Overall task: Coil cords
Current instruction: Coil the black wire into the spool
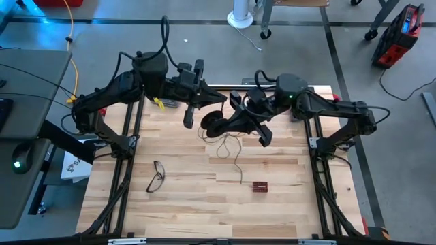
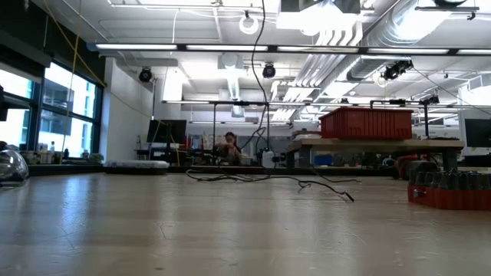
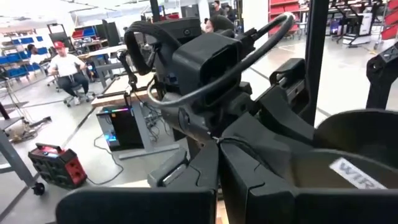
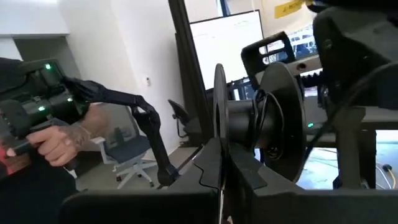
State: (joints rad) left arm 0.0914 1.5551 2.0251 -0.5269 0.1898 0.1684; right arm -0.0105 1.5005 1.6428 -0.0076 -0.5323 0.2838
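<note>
While both arms hang over the far middle of the counter (image 1: 272,204), their jaws are shut tight. The right gripper (image 1: 219,124) pinches the rim of the reel (image 4: 273,118), a small round black spool, and holds it up in the air on its edge. Dark wire is wound around the middle of the reel. The left gripper (image 1: 188,120) points sideways just beside the reel, on its left. Its jaws are shut too, and I cannot tell if they pinch the wire.

Below the jaws, the wire (image 1: 235,151) hangs from the reel and lies on the wood in loose loops. One end trails out toward the near side. Near that end sits a small dark red block (image 1: 260,186). Farther from the left jaws, toward the near left side, lie black eyeglasses (image 1: 157,176).

Beyond the counter, a person's hand (image 4: 59,140) holds a dark handle.
</note>
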